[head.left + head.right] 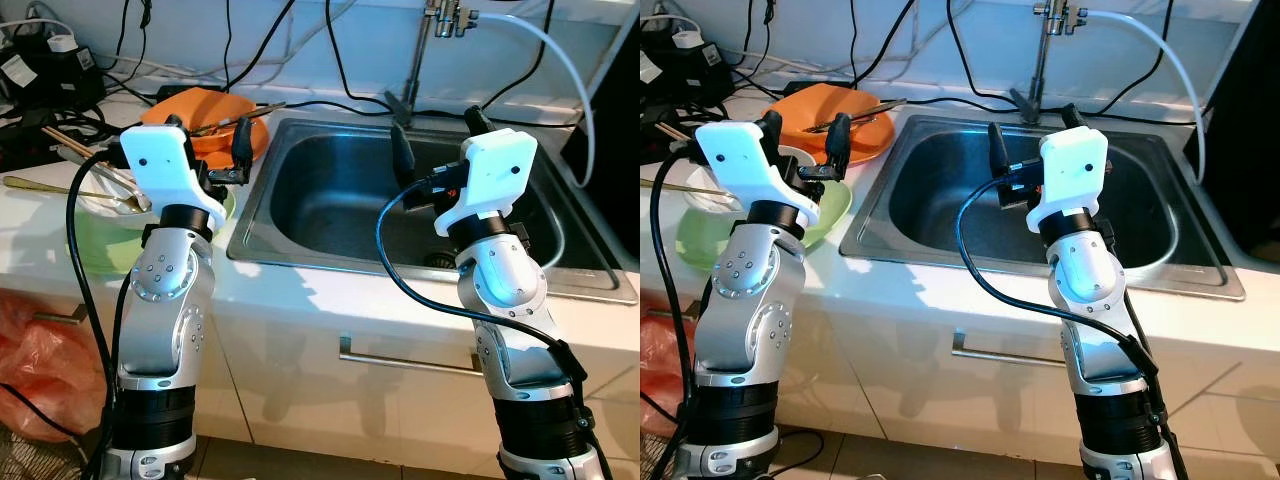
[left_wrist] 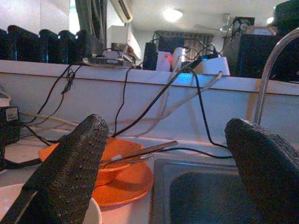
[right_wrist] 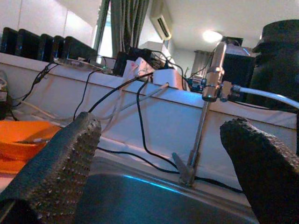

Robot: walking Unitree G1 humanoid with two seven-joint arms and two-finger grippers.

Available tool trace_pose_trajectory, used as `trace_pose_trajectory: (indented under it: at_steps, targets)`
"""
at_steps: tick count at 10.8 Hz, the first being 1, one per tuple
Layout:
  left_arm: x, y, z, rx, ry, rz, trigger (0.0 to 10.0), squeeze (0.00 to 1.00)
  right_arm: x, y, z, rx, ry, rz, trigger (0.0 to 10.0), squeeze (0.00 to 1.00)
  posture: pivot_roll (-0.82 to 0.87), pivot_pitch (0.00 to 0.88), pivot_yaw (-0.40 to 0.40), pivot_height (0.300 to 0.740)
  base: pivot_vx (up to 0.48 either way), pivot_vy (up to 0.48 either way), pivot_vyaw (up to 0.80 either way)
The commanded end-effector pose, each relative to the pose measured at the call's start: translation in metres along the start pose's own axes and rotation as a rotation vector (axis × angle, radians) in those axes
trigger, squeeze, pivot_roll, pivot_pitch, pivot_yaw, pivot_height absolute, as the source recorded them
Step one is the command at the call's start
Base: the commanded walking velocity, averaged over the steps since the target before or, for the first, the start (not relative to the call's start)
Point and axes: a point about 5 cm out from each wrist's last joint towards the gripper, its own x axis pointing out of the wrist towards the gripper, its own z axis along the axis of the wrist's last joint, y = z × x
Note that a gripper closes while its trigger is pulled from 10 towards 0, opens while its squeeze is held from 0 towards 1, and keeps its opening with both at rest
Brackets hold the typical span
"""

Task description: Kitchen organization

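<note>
Both arms are raised in front of a white kitchen counter (image 1: 300, 290) with a stainless steel sink (image 1: 330, 190) set into it. The left gripper (image 1: 208, 140) hovers above the counter's left part, just over the sink's left rim, its two black fingers (image 2: 70, 172) spread wide with nothing between them. Through that gap the left wrist view shows an orange bowl (image 2: 114, 156) standing on an orange plate (image 2: 131, 184), with a pair of metal utensils (image 2: 140, 151) resting across the bowl, their handles reaching toward the sink. The orange dishes sit at the back of the counter beside the sink's left rear corner. Nearer the robot, under the left wrist, lies a light green plate (image 1: 830, 215) with a white bowl (image 1: 700, 200) on it, and a gold-coloured spoon (image 1: 60, 188) lies across the dishes there. The right gripper (image 1: 435, 135) hangs over the sink basin, its fingers (image 3: 56, 168) likewise parted and empty, pointing toward the chrome faucet (image 3: 208, 107) at the back rim. A pale hose (image 1: 560, 60) curves from the faucet head down toward the right side of the sink. Black cables (image 1: 330, 60) trail along the white wall behind the counter, and a power strip (image 1: 40, 60) sits at the far left. A drawer handle (image 1: 400, 358) runs below the counter edge, and a reddish plastic bag (image 1: 40, 360) lies low on the left.
</note>
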Motion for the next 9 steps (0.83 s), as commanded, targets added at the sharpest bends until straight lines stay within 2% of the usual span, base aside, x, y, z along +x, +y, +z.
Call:
trace_pose_trajectory:
  at_steps: [1, 6, 9]
  targets:
    - [-0.0012, 0.0008, -0.005, -0.003, 0.023, 0.01, 10.0, 0.0, -0.0003, -0.0012, 0.0007, -0.007, 0.002, -0.006, 10.0, 0.0, 0.03, 0.034, 0.001, 0.74, 0.0, 0.0, 0.0]
    - [0.0005, -0.0014, -0.0038, -0.016, 0.024, -0.007, 10.0, 0.0, 0.0012, -0.0022, 0.0007, 0.0, 0.005, -0.017, 10.0, 0.0, 0.02, 0.031, 0.004, 0.74, 0.0, 0.0, 0.0]
    - [0.0009, -0.0022, -0.0049, -0.013, 0.033, -0.012, 10.0, 0.0, 0.0016, -0.0019, 0.0007, -0.002, 0.004, -0.02, 10.0, 0.0, 0.02, 0.031, 0.005, 0.74, 0.0, 0.369, 0.0]
